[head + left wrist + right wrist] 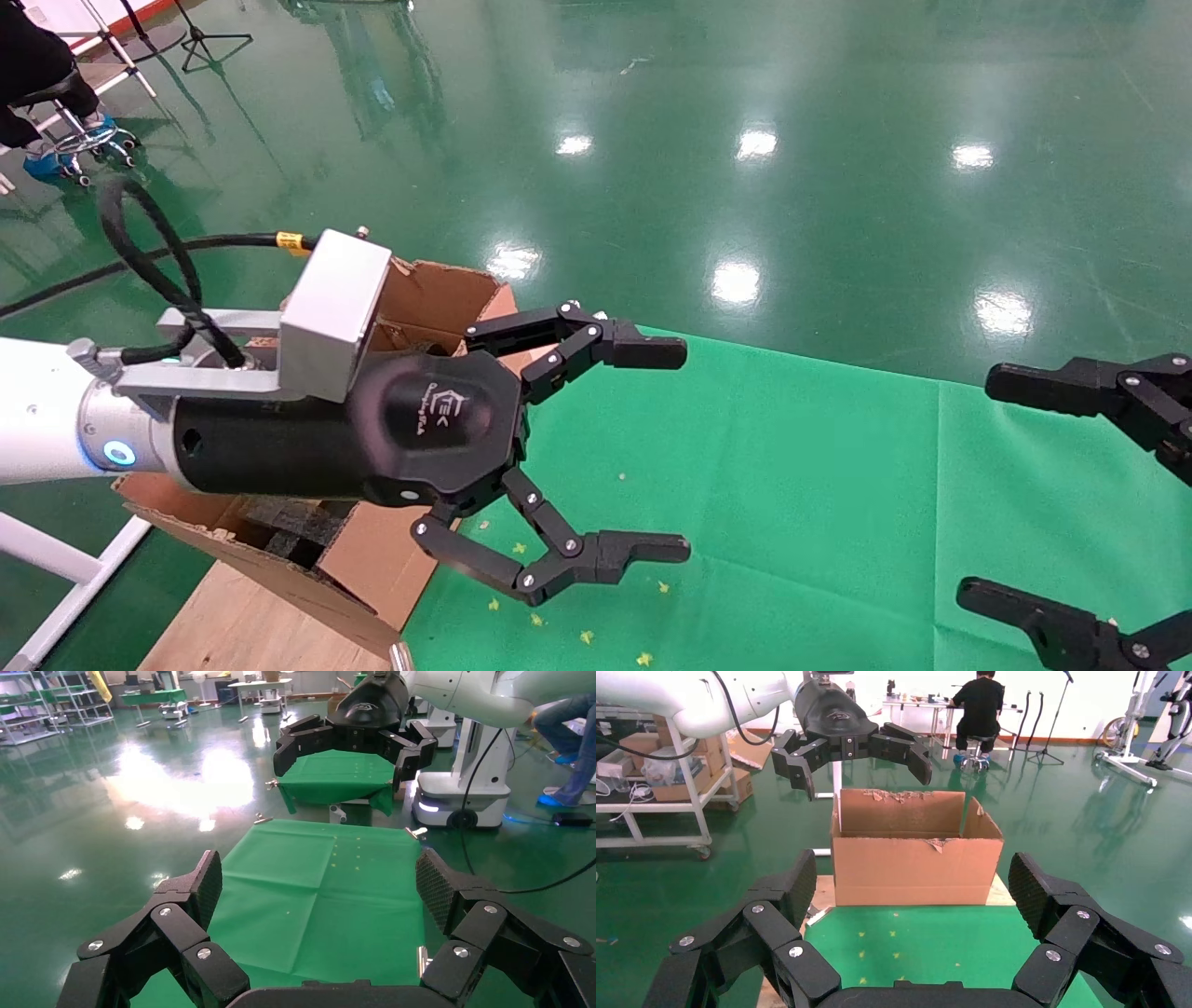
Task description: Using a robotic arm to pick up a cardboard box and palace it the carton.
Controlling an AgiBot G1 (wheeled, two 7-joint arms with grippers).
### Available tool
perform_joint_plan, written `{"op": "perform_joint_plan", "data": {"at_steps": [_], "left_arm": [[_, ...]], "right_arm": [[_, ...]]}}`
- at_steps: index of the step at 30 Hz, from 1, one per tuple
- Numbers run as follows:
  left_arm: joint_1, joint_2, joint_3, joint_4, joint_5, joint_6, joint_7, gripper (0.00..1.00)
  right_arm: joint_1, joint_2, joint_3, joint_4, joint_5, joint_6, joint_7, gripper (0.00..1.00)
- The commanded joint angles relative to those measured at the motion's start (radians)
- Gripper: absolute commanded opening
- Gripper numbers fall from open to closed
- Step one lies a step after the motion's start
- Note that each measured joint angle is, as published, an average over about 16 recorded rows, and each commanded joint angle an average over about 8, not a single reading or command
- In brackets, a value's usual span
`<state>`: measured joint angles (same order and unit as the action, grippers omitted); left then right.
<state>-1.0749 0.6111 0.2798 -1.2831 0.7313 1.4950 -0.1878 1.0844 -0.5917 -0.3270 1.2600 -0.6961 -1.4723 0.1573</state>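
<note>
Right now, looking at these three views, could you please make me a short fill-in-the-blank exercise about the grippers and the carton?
1. The left gripper hangs beside the carton with its fingers ____.
2. The right gripper holds ____ between its fingers.
3. The cloth on the table is coloured ____.
4. The carton's top flaps look ____ along their edges.

Missing words: open; nothing; green; torn

The glossy white left arm (37,410) with its silver wrist and blue light ring reaches to the right, its black linked-finger left pincer (666,447) spread wide and holding nothing. The all-black right pincer (978,485) hangs at the right, fingers likewise wide apart.
</note>
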Motion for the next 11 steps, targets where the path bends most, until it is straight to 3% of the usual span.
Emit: {"op": "perform_joint_plan", "data": {"at_steps": [1,11], "left_arm": [[0.0,0.0,0.0,0.0,0.0,0.0,0.0,1.0],[0.0,0.0,0.0,0.0,0.0,0.0,0.0,1.0]], "right_arm": [[0.0,0.0,0.0,0.0,0.0,0.0,0.0,1.0],[0.0,0.0,0.0,0.0,0.0,0.0,0.0,1.0]]}}
